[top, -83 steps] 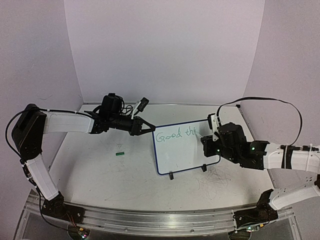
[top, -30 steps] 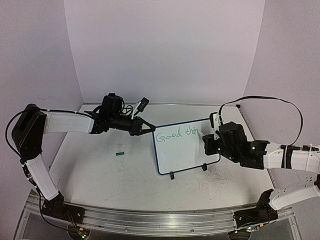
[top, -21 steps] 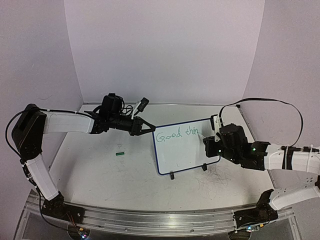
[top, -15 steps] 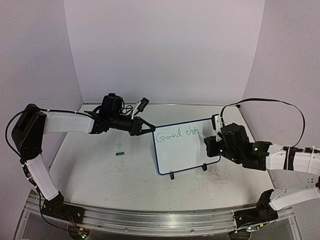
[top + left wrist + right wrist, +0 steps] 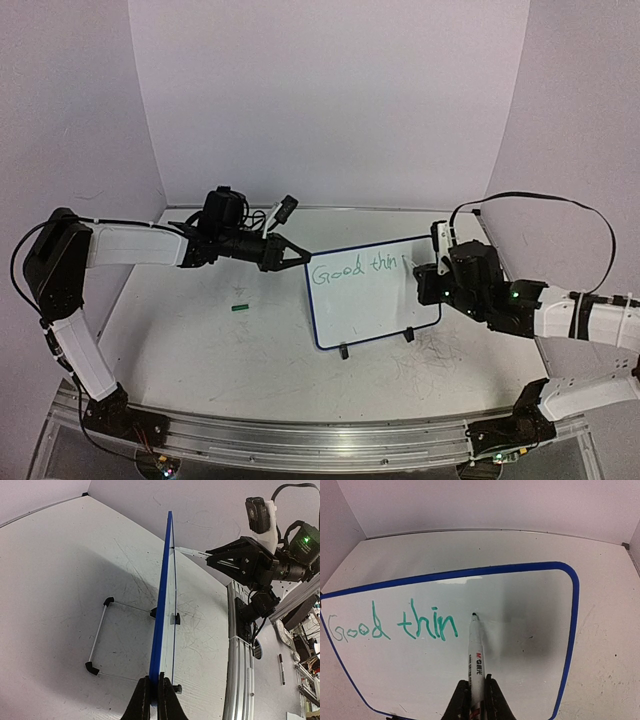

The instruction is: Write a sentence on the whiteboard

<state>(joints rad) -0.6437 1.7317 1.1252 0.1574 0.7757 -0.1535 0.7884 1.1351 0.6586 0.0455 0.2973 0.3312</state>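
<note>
Your green sentence (image 5: 392,625) is reading "Good thin" on the whiteboard (image 5: 525,670), standing mid-table. Your right gripper (image 5: 475,690) is clamping an M&G marker (image 5: 476,650), tip just right of the "n". Your left gripper (image 5: 151,684) is pinching the board's left edge.

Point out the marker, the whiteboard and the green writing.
marker (image 5: 476,655): right wrist view, middle of white barrel.
whiteboard (image 5: 495,569): right wrist view, top blue frame.
green writing (image 5: 426,627): right wrist view, the word "thin".
</note>
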